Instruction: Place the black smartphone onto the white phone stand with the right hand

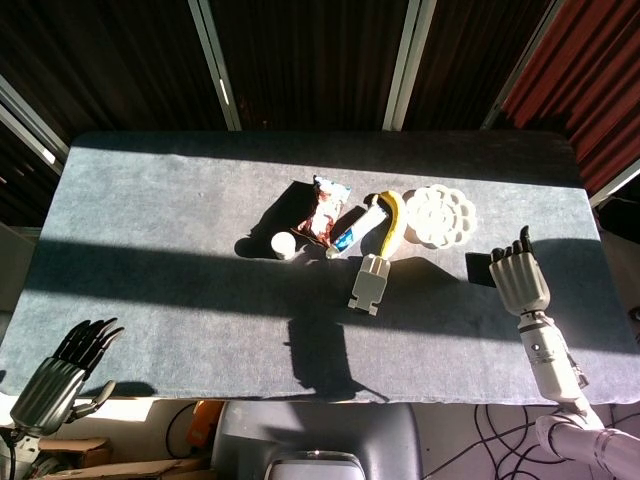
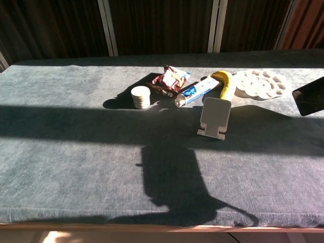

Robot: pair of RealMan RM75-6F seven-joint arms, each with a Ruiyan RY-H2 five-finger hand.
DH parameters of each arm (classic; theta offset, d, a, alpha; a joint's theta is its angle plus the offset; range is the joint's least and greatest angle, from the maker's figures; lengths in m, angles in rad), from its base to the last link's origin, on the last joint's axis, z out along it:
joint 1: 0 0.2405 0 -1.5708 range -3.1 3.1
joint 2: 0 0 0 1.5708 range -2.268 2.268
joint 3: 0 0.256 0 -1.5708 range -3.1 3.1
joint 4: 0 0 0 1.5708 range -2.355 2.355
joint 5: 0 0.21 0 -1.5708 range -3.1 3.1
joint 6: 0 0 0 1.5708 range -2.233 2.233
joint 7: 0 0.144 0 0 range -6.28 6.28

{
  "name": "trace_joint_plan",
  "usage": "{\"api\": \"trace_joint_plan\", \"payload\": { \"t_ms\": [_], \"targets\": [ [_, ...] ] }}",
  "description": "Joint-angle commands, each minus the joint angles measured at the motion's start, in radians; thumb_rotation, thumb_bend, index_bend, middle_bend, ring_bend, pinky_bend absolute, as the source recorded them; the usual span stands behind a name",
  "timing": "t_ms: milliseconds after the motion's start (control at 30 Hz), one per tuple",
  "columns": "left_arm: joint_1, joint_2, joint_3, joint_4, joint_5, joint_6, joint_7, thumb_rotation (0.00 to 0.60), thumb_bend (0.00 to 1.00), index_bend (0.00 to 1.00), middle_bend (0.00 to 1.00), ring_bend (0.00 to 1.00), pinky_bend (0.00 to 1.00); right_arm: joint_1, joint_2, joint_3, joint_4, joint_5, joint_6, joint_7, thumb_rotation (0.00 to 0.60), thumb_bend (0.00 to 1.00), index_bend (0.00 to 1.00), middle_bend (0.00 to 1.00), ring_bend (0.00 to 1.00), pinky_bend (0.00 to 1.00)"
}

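The black smartphone (image 1: 480,270) is held off the table at the right, gripped by my right hand (image 1: 520,278). In the chest view the smartphone (image 2: 310,96) hangs tilted at the right edge, above the cloth; the hand itself is out of that frame. The white phone stand (image 1: 368,282) stands upright near the table's middle, to the left of the phone, with nothing on it; the chest view shows the stand (image 2: 214,118) from the front. My left hand (image 1: 62,375) is raised at the table's front left corner, fingers apart and holding nothing.
Behind the stand lie a banana (image 1: 393,222), a toothpaste tube (image 1: 356,230), a red snack packet (image 1: 324,210), a small white round container (image 1: 284,245) and a white palette tray (image 1: 442,215). The grey cloth-covered table (image 1: 150,290) has strong shadow bands.
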Motion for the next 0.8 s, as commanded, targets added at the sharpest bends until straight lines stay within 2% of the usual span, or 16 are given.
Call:
{"api": "trace_joint_plan", "payload": {
  "t_ms": [33, 300, 533, 667, 800],
  "targets": [
    [0.0, 0.0, 0.0, 0.001, 0.0, 0.0, -0.002, 0.6, 0.4, 0.0, 0.0, 0.0, 0.0, 0.004, -0.002, 0.003, -0.005, -0.015, 0.001, 0.015, 0.6, 0.32, 0.95, 0.65, 0.43, 0.28],
    [-0.002, 0.001, 0.0, 0.002, -0.004, -0.002, -0.003, 0.6, 0.4, 0.0, 0.0, 0.0, 0.0, 0.021, 0.037, 0.0, -0.054, -0.113, 0.035, 0.07, 0.6, 0.32, 0.95, 0.65, 0.43, 0.28],
    [-0.003, 0.0, -0.002, -0.001, -0.012, -0.005, 0.003, 0.6, 0.4, 0.0, 0.0, 0.0, 0.0, 0.07, 0.159, -0.059, -0.113, -0.302, 0.031, 0.08, 0.6, 0.32, 0.95, 0.65, 0.42, 0.26],
    [-0.004, -0.002, -0.006, -0.003, -0.022, -0.01, 0.008, 0.6, 0.4, 0.0, 0.0, 0.0, 0.0, 0.104, 0.245, -0.082, -0.188, -0.399, 0.012, 0.031, 0.6, 0.32, 0.95, 0.65, 0.41, 0.25],
    [-0.006, -0.003, -0.013, -0.005, -0.04, -0.021, 0.013, 0.6, 0.4, 0.0, 0.0, 0.0, 0.0, 0.144, 0.327, -0.101, -0.27, -0.473, -0.053, -0.049, 0.6, 0.32, 0.95, 0.65, 0.41, 0.25]
  ]
}}
